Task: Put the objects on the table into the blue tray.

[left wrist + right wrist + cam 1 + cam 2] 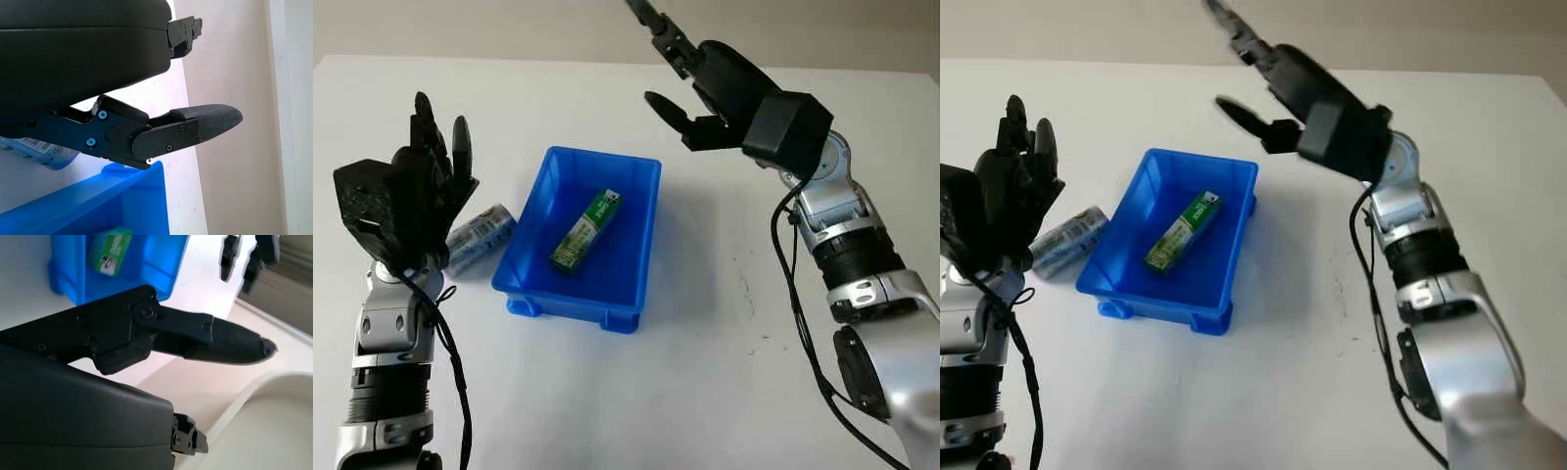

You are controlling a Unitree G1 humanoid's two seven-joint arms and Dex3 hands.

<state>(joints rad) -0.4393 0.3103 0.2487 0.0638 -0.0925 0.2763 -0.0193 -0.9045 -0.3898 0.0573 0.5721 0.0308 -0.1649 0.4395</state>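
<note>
A: What is in the blue tray (636,262)?

B: A long green box (586,230) with white print, lying flat on the tray floor at a slant. The tray is a plain rectangular plastic bin with small feet, standing near the middle of the white counter (705,372).

A: And what else is on the counter?

B: A pale blue and white packet (480,237) with printed text, roughly cylindrical (its wording is too small to read). It lies on its side on the counter just beside the tray's left wall, outside it. From the left wrist view it peeks out behind the hand's shell, next to the tray's rim.

A: The left robot hand?

B: The left robot hand (416,191) is raised above the counter at the left, right over the near end of the packet, palm side toward the tray and fingers pointing up. It holds nothing and is open. It does not touch the packet.

A: The right robot hand?

B: The right robot hand (690,83) hangs in the air beyond the tray's far right corner, open, with nothing in it, its fingers reaching toward the far edge of the counter.

A: The room?

B: A beige wall (509,24) rises behind the counter's far edge.
</note>
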